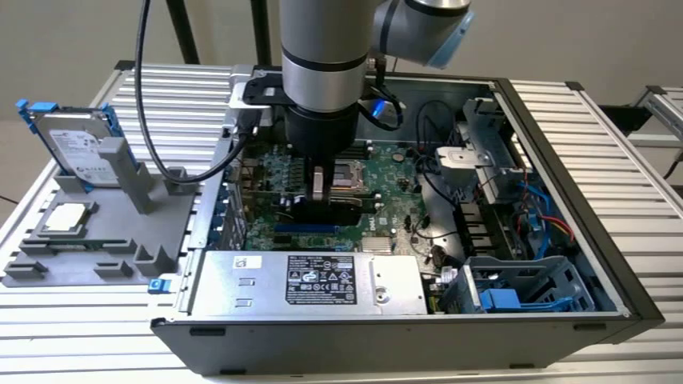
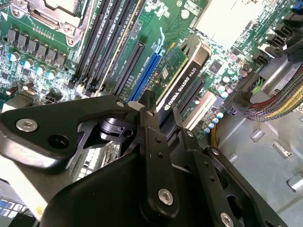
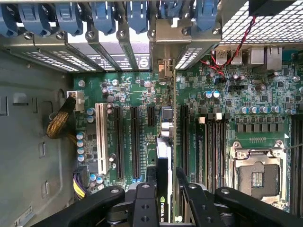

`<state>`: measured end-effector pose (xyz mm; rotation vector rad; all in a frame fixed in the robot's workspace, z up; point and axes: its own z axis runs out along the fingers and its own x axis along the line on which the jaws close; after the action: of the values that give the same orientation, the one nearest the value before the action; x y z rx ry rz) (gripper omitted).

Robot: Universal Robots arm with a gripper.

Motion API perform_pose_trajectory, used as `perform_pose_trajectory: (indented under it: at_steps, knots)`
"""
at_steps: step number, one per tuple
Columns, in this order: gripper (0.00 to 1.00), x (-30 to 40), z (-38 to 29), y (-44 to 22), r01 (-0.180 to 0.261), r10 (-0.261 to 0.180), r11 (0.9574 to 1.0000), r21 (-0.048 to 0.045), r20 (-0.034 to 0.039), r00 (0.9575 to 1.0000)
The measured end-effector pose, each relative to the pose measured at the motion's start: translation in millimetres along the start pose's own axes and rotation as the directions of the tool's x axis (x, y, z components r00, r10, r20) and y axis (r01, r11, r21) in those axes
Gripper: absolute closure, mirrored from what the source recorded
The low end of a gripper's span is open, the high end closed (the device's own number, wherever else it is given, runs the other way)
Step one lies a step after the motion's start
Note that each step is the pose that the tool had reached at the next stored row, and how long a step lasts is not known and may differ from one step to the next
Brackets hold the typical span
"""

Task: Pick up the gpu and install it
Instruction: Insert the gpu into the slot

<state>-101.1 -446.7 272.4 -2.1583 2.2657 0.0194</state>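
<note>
Hand [image 3: 163, 177] grips gpu [image 3: 164, 156] on edge inside open computer case [image 1: 565, 104].

One gpu [image 2: 182, 80], one hard drive [image 1: 77, 148] — perhaps one CPU chip [image 1: 66, 216].

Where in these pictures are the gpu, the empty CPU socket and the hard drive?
gpu [image 2: 182, 78]: second wrist view, on its black shroud edge.
CPU socket [image 3: 259, 177]: first wrist view, on the socket's middle.
hard drive [image 1: 77, 148]: exterior view, on its silver labelled face.
</note>
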Motion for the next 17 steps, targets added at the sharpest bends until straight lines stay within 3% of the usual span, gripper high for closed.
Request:
perform_pose_trajectory:
  at_steps: [17]
  knots:
    - [1.00, -2.6, 7.0, 4.4, 0.000, 0.000, 1.0000, 0.0001, 0.0001, 1.0000]
